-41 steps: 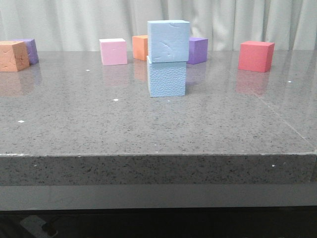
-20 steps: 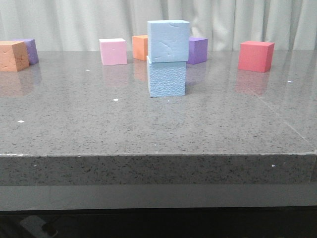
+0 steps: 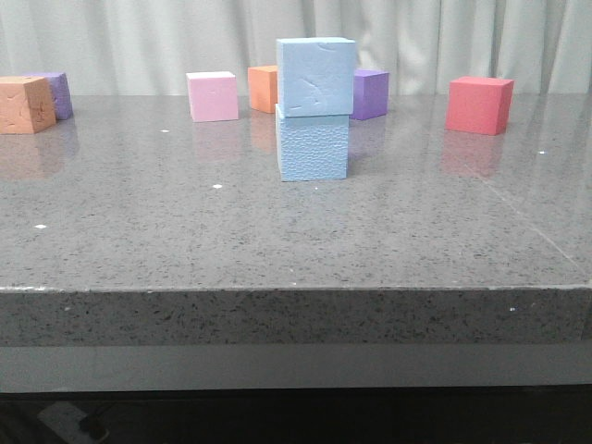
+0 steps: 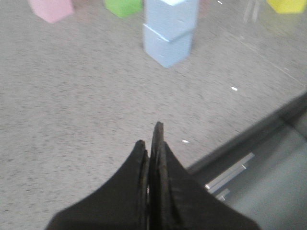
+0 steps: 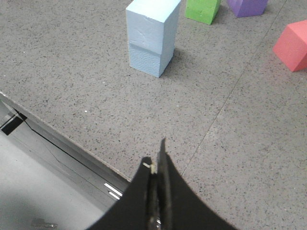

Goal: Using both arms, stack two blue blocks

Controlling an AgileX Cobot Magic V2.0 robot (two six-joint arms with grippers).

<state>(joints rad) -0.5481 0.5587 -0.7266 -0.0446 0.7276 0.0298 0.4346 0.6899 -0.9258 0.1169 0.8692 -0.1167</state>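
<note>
Two sky-blue foam blocks stand stacked at the table's middle: the upper block (image 3: 315,76) rests on the lower pebbled block (image 3: 313,142), slightly offset. The stack also shows in the left wrist view (image 4: 169,28) and the right wrist view (image 5: 149,36). My left gripper (image 4: 152,139) is shut and empty, over the table near its front edge, well short of the stack. My right gripper (image 5: 156,155) is shut and empty, over the front edge, also away from the stack. Neither gripper shows in the front view.
Other cubes stand at the back of the grey table (image 3: 185,240): orange (image 3: 25,104), purple (image 3: 57,92), pink (image 3: 212,96), orange (image 3: 263,89), purple (image 3: 370,93), red (image 3: 478,104). A green cube (image 5: 203,9) stands behind the stack. The table's front edge (image 5: 62,139) lies by both grippers.
</note>
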